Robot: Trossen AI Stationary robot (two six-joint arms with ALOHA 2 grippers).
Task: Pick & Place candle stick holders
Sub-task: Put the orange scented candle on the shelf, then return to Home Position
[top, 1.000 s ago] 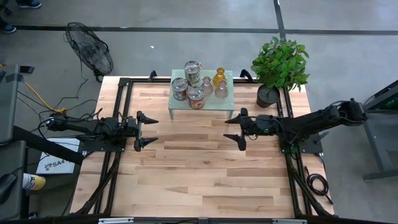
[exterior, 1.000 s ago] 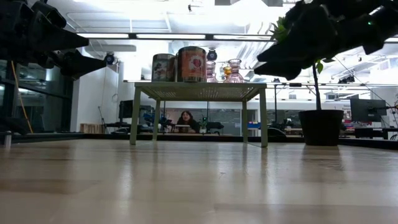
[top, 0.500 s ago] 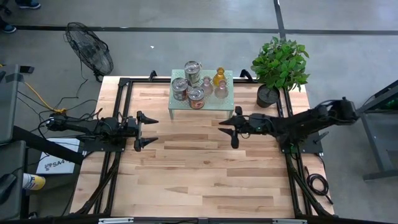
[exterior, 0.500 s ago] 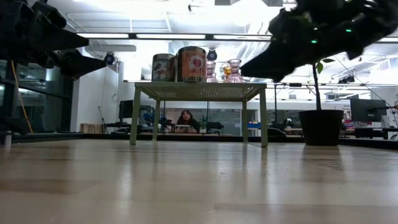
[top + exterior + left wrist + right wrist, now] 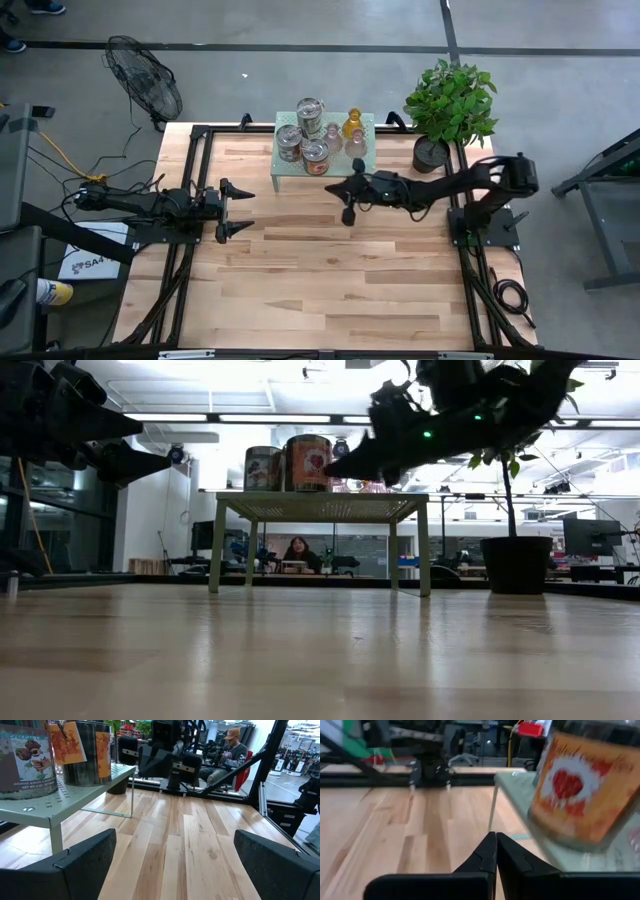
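Note:
Several candle stick holders stand by their bases on the mint-green stand (image 5: 365,168) at the table's far middle: three silver ones (image 5: 290,143), two pinkish glass ones (image 5: 356,146) and an amber one (image 5: 352,122). My right gripper (image 5: 342,196) hovers shut just off the middle of the stand's near edge, level with the holders (image 5: 345,468). Its wrist view shows the shut fingertips (image 5: 496,851) close to a silver holder with an orange label (image 5: 580,790), touching nothing. My left gripper (image 5: 250,210) waits open at the table's left side, above the wood (image 5: 175,834).
A potted green plant (image 5: 450,100) stands at the far right corner, right of the stand. Black frame rails (image 5: 190,170) run along the table's sides. A fan (image 5: 145,80) sits on the floor beyond the far left corner. A person (image 5: 298,550) sits in the room behind.
My right gripper has travelled toward the table's left, from the right side up to the middle of the stand's near edge, staying at about the same height. Its fingers have closed from wide apart to shut as it went. The holders and the stand have not moved.

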